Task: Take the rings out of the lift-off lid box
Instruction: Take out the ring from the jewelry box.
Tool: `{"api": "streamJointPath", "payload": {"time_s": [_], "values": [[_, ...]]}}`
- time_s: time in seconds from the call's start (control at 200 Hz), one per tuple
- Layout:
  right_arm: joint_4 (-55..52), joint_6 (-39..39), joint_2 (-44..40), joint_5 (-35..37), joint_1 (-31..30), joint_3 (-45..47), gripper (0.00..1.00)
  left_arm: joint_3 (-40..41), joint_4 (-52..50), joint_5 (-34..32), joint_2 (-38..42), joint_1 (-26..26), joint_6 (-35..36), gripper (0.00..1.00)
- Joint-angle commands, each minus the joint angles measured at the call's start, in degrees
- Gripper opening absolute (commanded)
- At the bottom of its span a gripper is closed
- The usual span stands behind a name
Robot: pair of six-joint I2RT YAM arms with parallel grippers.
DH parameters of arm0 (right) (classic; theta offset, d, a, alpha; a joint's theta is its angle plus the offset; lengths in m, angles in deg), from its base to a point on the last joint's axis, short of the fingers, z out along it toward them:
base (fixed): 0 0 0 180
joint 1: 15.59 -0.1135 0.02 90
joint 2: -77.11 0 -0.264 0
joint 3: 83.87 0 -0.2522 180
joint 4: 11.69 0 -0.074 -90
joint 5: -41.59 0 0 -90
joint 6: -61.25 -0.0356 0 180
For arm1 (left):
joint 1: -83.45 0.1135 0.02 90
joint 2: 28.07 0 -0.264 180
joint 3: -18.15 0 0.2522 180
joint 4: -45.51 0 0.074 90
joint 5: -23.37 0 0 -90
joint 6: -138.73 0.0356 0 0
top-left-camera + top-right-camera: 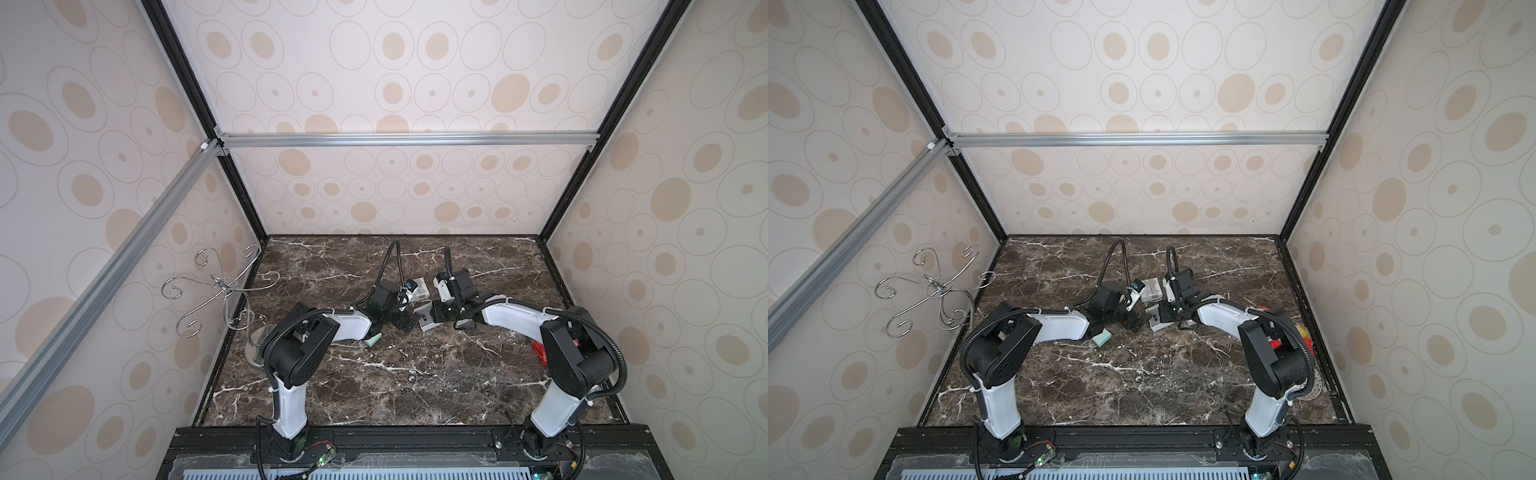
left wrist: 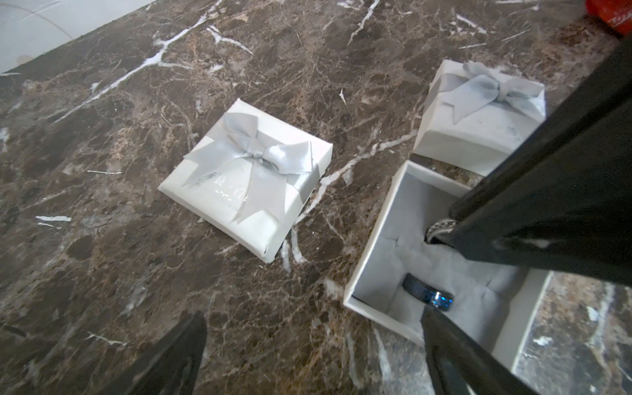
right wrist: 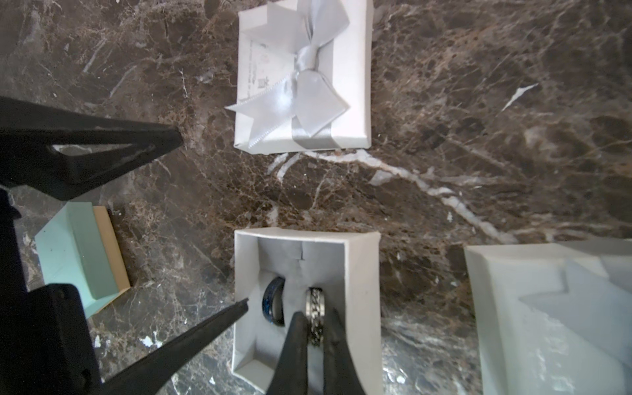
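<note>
On the brown marble tabletop (image 2: 102, 239), a flat white lid with a grey satin bow (image 2: 246, 178) lies apart from the open white cardboard box (image 2: 372, 260). A closed white bow-topped box (image 2: 478, 116) sits just beside that open box, and a mint-green box on a tan base (image 3: 78, 253) rests near the left gripper (image 3: 212, 219). That gripper's jaws are spread wide, with one fingertip (image 3: 239, 307) at the open box's rim, close to the dark blue ring (image 3: 273, 301) seated in the grey foam. The right gripper (image 3: 315, 314) reaches into the box, its jaws pinching the silver patterned ring (image 3: 313, 301), which stands upright in the foam. In both top views the arms cover the rings, and only those views show a curly silver wire stand (image 1: 222, 286).
</note>
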Motion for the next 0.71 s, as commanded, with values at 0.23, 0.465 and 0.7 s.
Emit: {"api": "streamJointPath", "payload": {"time_s": [0.23, 0.465, 0.7], "values": [[6.1, -3.8, -2.8, -5.9, 2.6, 3.4, 0.00, -2.4, -1.7, -0.4, -1.1, -0.3, 2.0, 0.98], [9.6, -6.1, -2.8, -9.2, 4.1, 5.4, 0.00, -2.4, -1.8, -0.5, -1.1, -0.3, 2.2, 0.98], [12.2, -8.0, -2.9, -11.7, 5.2, 6.8, 0.00, -2.2, -1.8, -0.6, -1.1, -0.3, 2.2, 0.98]]}}
